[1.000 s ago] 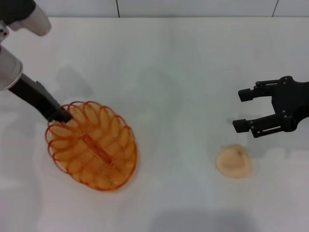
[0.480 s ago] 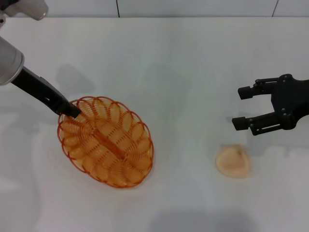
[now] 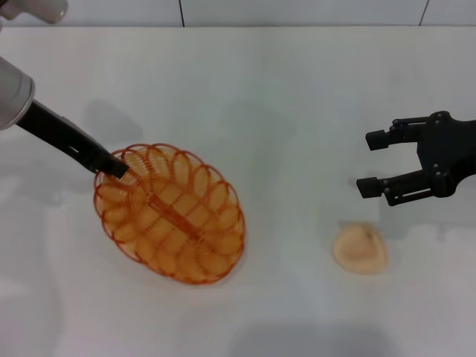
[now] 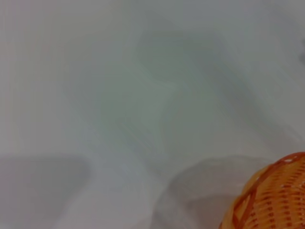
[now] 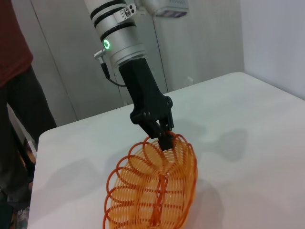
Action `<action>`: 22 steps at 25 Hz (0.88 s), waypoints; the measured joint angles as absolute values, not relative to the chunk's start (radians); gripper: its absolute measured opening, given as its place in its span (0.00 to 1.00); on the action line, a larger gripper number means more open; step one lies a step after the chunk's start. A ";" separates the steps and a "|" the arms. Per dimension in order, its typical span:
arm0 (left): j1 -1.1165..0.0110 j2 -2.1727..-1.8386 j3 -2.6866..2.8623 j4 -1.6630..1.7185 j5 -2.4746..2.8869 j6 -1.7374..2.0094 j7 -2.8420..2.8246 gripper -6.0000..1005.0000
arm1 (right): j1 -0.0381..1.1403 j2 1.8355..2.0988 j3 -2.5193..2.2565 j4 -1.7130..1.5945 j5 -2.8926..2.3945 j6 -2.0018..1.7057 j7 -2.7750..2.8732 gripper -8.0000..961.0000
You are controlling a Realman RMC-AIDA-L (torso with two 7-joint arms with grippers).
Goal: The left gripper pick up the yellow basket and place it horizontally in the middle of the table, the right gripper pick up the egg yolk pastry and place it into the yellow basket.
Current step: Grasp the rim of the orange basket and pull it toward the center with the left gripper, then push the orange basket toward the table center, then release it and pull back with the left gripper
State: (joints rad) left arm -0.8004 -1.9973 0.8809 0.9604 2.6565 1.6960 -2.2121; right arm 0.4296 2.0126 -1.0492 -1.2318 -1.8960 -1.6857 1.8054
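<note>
The yellow basket (image 3: 171,214) is over the left half of the white table (image 3: 282,97), lying diagonally. My left gripper (image 3: 115,165) is shut on the basket's far-left rim; the right wrist view shows this grip (image 5: 164,138) with the basket (image 5: 155,191) tilted up at the held end. An edge of the basket also shows in the left wrist view (image 4: 274,200). The egg yolk pastry (image 3: 360,249) lies on the table at the right. My right gripper (image 3: 368,162) is open and empty, hovering just beyond the pastry.
The table's far edge meets a tiled wall (image 3: 297,11). In the right wrist view a person in a dark red shirt (image 5: 14,95) stands beyond the table's far corner.
My left gripper has carried the basket to the right, towards the table's middle, and turned it. The right gripper and the pastry have not moved.
</note>
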 joint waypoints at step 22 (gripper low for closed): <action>-0.713 -1.997 0.776 0.987 2.501 1.798 -2.550 0.08 | 0.459 2.010 -1.043 -1.232 -1.896 -1.690 1.807 0.88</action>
